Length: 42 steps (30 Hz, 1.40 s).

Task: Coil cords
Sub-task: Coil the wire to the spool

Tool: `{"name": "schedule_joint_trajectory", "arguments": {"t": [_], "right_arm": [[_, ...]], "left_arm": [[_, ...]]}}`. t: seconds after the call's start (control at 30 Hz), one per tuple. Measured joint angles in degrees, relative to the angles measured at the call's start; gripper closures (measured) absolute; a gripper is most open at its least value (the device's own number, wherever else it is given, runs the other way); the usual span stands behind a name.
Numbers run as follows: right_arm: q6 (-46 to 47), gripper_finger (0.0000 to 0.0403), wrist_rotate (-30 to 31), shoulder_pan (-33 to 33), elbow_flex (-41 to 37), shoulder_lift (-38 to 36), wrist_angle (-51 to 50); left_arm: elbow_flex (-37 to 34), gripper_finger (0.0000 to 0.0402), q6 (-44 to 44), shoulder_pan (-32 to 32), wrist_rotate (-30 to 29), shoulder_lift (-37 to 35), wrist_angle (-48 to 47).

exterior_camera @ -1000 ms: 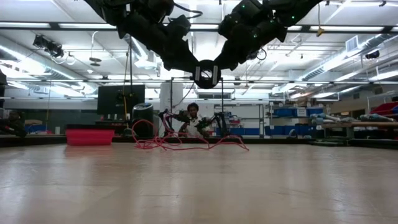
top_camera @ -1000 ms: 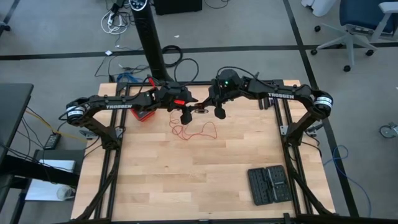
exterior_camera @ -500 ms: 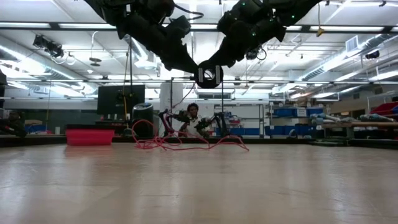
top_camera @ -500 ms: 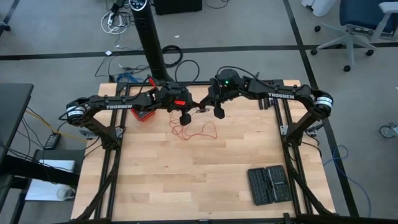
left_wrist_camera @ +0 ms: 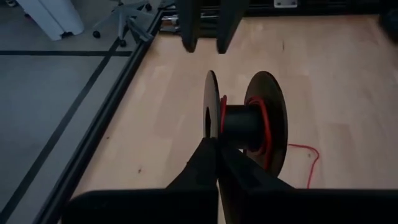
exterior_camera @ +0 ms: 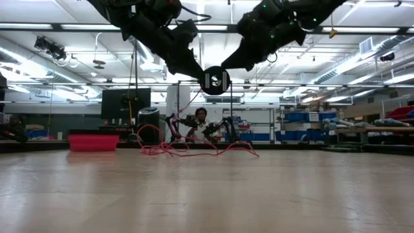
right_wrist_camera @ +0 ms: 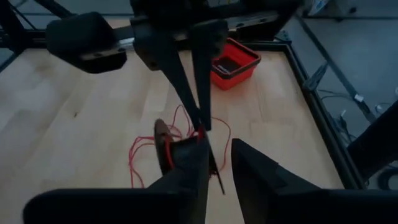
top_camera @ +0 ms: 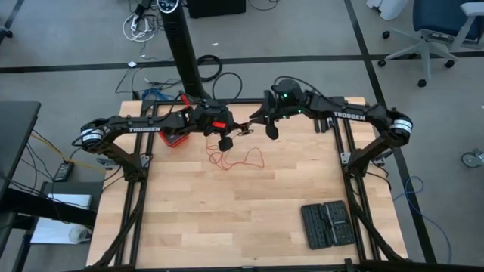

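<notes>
A small black spool [exterior_camera: 215,79] with red wire wound on its hub [left_wrist_camera: 264,124] hangs above the table's far middle. My left gripper [left_wrist_camera: 216,140] is shut on it and also shows in the high view [top_camera: 225,142]. The rest of the thin red wire [top_camera: 236,159] lies in loose loops on the wood below and shows in the low view [exterior_camera: 194,149]. My right gripper [right_wrist_camera: 219,155] is open. It stands just right of the spool [top_camera: 270,130], its fingers apart from it in the left wrist view [left_wrist_camera: 208,25]. My left gripper pinches the rim of one thin spool flange [left_wrist_camera: 211,121] between its two fingers. The fingers slant down from the table's left side [exterior_camera: 191,65]. The spool hangs lifted clear of the table, its flange facing the near edge, with wire trailing down to the loops.
A red box with a dark inside [top_camera: 178,140] sits at the far left, behind my left arm. A black case [top_camera: 325,223] lies at the near right. A person sits in the room beyond the table [exterior_camera: 200,123]. Bare wood lies toward the near edge.
My right gripper has drawn back from the spool toward the table's right edge and slightly up. It met the spool a second ago and now stands apart from it. The spool stays in my left gripper, lifted in the same place.
</notes>
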Motion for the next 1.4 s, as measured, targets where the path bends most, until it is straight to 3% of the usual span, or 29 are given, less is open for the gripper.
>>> {"name": "schedule_joint_trajectory", "arguments": {"t": [0.17,0.33,0.5,0.6,0.73,0.87,1.07,1.2,1.4], "right_arm": [[2.3,0.0340,0.1,-2.1,-9.9,-0.7,15.6],[8.1,0.0339,4.2,-4.2,-23.6,-0.2,40.8],[13.7,0.0341,8.1,-4.3,-30.7,1.4,53.8],[16.6,0.0341,8.2,-3.5,-30.9,4.2,54.6],[16.7,0.0342,8.2,-1.9,-30.3,8.6,56.1],[18.5,0.0346,8.1,-0.1,-30.4,13.0,62.8],[23.2,0.0348,7.6,2.4,-29.9,18.8,72.3],[25.3,0.0347,5.3,3.5,-26.1,22.0,69.7],[21.5,0.0350,4.6,4.1,-18.5,23.4,55.4]], "left_arm": [[0.0,0.0401,0.1,0.2,0.1,0.0,0.1],[0.0,0.0401,1.6,0.2,0.4,0.0,0.6],[-4.8,0.0401,1.6,0.2,4.0,0.0,12.8],[-9.3,0.0401,1.5,0.1,3.4,0.0,23.2],[-13.8,0.0401,-0.9,0.2,-2.3,0.0,32.8],[-14.5,0.0401,-3.1,0.2,-9.4,-0.1,35.1],[-14.5,0.0401,-6.9,0.2,-13.9,-0.1,37.6],[-14.4,0.0401,-7.5,0.5,-15.7,-0.1,39.4],[-14.4,0.0401,-10.9,1.2,-19.9,-0.1,39.1]]}}
